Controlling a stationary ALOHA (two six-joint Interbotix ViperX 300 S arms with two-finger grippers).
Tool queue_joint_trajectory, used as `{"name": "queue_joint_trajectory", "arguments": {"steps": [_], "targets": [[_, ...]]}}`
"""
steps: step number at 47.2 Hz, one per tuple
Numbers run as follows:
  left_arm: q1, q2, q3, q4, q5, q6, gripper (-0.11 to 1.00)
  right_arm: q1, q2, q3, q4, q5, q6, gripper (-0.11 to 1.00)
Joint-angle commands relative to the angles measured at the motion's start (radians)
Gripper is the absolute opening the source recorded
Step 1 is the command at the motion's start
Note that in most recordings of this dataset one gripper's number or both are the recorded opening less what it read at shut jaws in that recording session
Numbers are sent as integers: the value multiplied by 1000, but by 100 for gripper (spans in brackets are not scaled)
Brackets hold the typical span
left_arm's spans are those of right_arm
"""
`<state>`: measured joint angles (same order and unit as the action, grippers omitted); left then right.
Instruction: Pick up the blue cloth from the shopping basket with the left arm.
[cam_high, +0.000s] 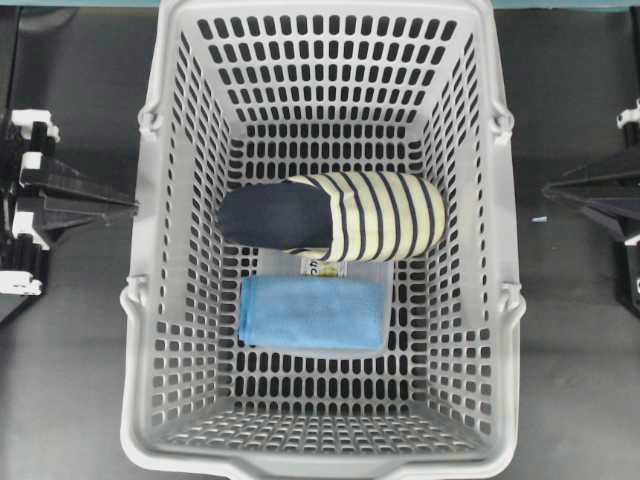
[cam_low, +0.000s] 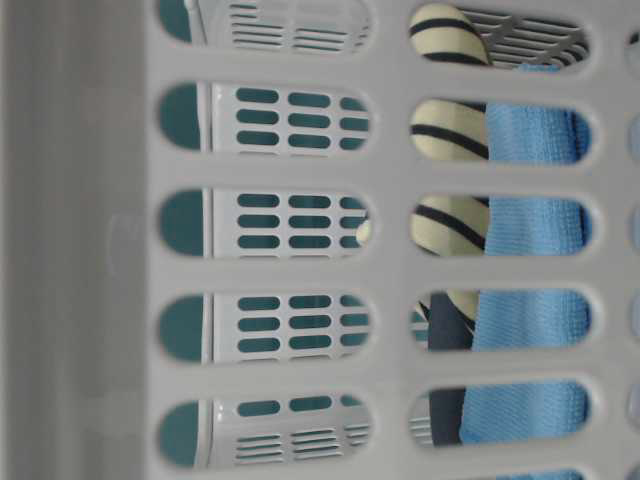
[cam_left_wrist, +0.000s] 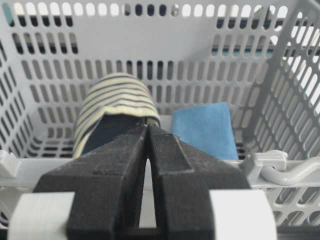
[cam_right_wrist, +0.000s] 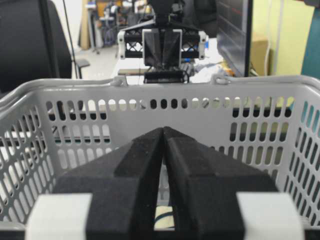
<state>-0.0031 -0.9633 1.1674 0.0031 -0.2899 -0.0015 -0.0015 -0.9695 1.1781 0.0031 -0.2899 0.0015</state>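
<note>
The shopping basket (cam_high: 320, 240) fills the middle of the dark bench (cam_high: 80, 400) in the overhead view, its light-grey slotted walls sloping down to a slotted floor. On that floor the blue cloth (cam_high: 313, 312) lies flat as a folded rectangle, resting on top of a clear plastic box (cam_high: 380, 272) whose edges show around it. A white label (cam_high: 324, 266) on the box peeks out between the cloth and the striped item; a few dark characters show on it, but they are too small to read, and no other writing or brand can be made out. Just beyond the cloth, touching the box, lies a navy and cream striped fabric item (cam_high: 340, 217), its plain navy end toward the left of the overhead view. The left end effector (cam_left_wrist: 148, 131) sits outside the basket's left wall at rim level, its black jaws pressed together on nothing, pointing toward the striped item with the cloth off to its right. The right end effector (cam_right_wrist: 163, 131) is likewise closed and empty outside the opposite wall. Through the table-level camera, the cloth and striped fabric show through the wall slots.
</note>
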Motion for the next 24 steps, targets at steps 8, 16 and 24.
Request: {"name": "queue_joint_trajectory", "arguments": {"steps": [8, 16, 24], "targets": [[-25, 34, -187, 41, 222, -46, 0, -2, 12, -41, 17, 46, 26, 0], [-58, 118, -373, 41, 503, -43, 0, 11, 14, -107, 17, 225, 71, 0], [-91, 261, -558, 41, 721, -37, 0, 25, 14, -158, 17, 345, 91, 0]]}}
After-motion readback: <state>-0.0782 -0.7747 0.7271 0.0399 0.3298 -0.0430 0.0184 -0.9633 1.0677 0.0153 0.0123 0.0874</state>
